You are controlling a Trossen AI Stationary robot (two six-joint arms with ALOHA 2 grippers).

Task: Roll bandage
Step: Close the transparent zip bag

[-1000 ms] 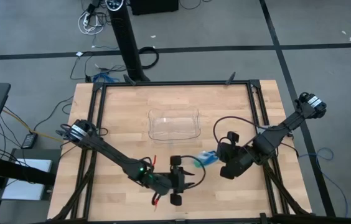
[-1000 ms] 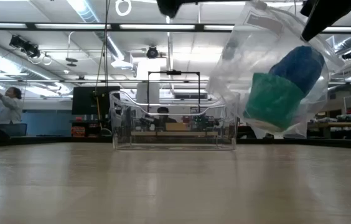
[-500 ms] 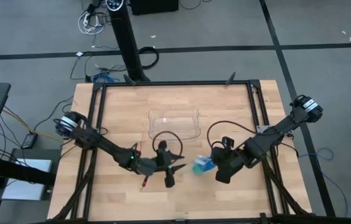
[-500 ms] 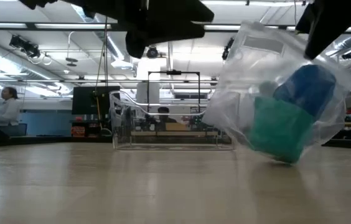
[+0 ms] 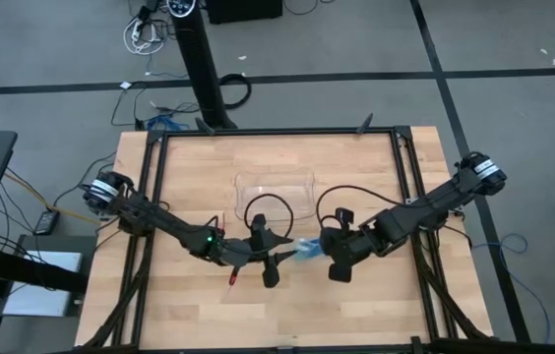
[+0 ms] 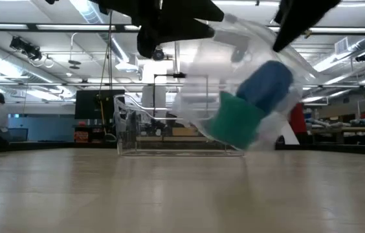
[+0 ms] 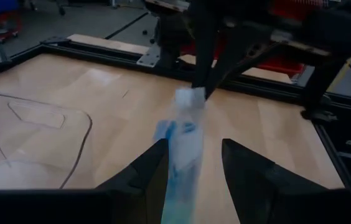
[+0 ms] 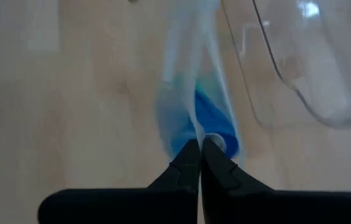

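The bandage is a compact bright blue roll inside a clear plastic bag, next to a teal-green block. My right gripper is shut on the bag just right of the table's middle. My left gripper is open, one finger on either side of the hanging bag. I cannot tell whether they touch it. In the high view it is right beside the bag. My right gripper pinches the clear bag's thin upper edge between its two shut fingertips. It comes at the bag from the table's right. The bag hangs tilted below and beyond the fingers, clear of the table, with the blue roll and the teal block in its lower end.
A clear plastic tray stands on the table just beyond both grippers; it also shows in the low view. Black frame rails run along the table's edges. People show in the room behind.
My right gripper has carried the bag toward the table's left, to my left gripper; the bag dipped low, then rose and swung over, tilted. My left gripper has moved from the near edge toward the far edge and now has its fingers on either side of the bag.
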